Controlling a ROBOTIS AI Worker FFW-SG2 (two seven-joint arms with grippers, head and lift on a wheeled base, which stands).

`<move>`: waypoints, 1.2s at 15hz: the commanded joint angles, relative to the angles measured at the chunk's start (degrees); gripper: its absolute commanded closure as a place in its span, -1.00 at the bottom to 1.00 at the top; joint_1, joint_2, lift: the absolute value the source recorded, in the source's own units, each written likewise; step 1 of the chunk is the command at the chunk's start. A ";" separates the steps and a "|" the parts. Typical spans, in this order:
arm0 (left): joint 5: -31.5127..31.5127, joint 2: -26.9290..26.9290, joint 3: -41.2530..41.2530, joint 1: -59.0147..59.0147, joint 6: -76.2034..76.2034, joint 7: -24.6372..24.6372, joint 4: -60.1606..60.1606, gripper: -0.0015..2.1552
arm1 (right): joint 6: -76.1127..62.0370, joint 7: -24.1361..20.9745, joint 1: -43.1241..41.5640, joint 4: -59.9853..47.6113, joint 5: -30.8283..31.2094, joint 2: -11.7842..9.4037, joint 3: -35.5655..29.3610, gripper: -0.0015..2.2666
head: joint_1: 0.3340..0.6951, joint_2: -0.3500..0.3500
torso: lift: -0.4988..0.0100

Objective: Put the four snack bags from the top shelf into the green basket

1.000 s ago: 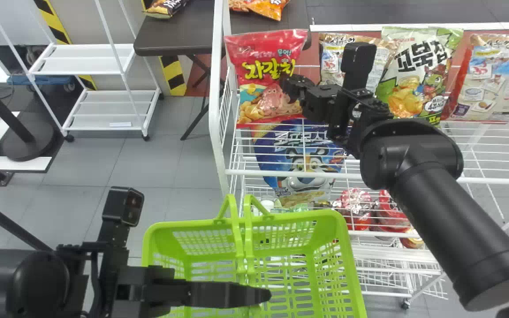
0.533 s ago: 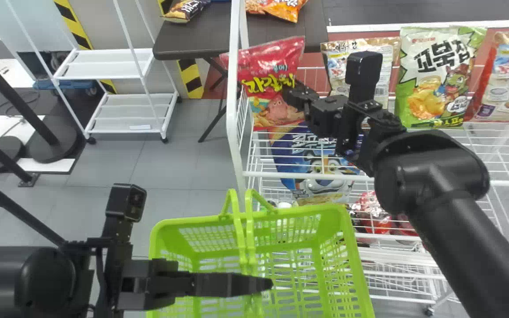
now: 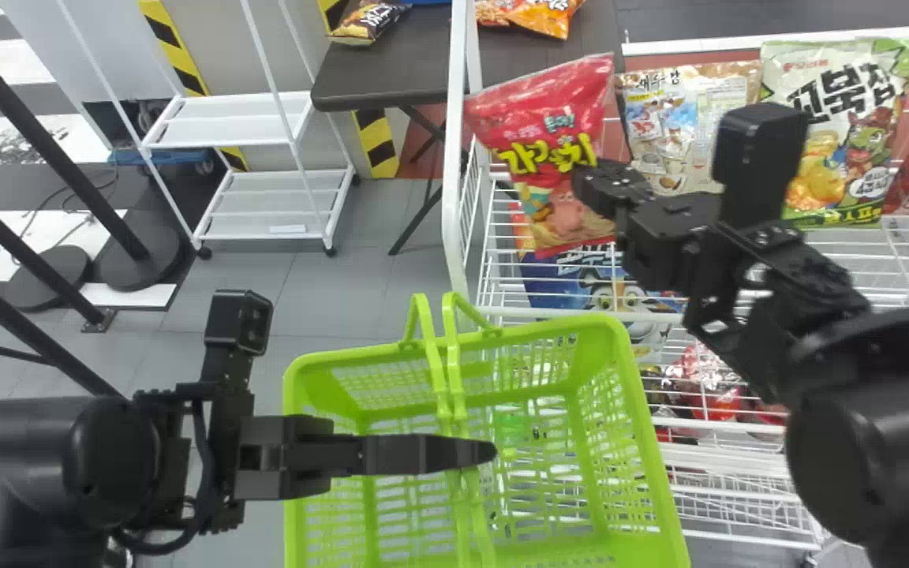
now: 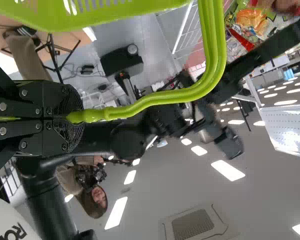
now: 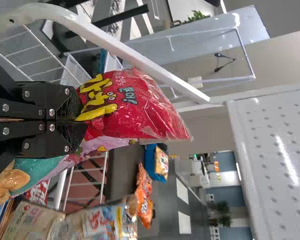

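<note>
Right hand, mine (image 3: 598,183): clenched on the puffy red plastic snack bag with yellow lettering (image 3: 533,106).
Red bag: tilted, at the left end of the white wire rack (image 3: 454,181).
Left hand, mine (image 3: 486,452): closed round the curved bright-green plastic handles (image 4: 213,50).
Green basket (image 3: 553,325): lattice-sided plastic, below the red bag.
Top shelf: beige-and-blue bag (image 3: 652,126) beside white-and-green bag (image 3: 857,142), both upright.

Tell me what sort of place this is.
Likely a shop or a mock-up of one: snack bags stand on a white wire rack, with a green basket in front of it.
</note>
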 commanded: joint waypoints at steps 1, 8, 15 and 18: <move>-0.61 0.18 -1.55 -2.10 0.42 -0.66 2.33 0.99 | 4.32 0.08 7.38 -11.17 0.06 0.05 -3.87 0.99 | 1.00 0.41 | 0.96; -3.86 -0.52 -4.01 -8.43 0.42 -0.66 10.86 0.99 | 21.90 2.36 29.08 -38.68 -4.77 0.05 -12.66 0.99 | 1.00 0.00 | 0.96; -3.60 -1.31 -5.16 -8.25 0.42 -0.66 10.86 0.99 | 34.03 3.07 26.80 -32.27 -7.06 0.00 -4.31 0.99 | 1.00 0.19 | 0.96; -3.42 -1.40 -5.86 -8.08 0.42 -0.66 10.15 0.99 | 32.97 1.13 22.49 -23.12 -3.89 -0.09 3.86 0.99 | 1.00 0.42 | 0.96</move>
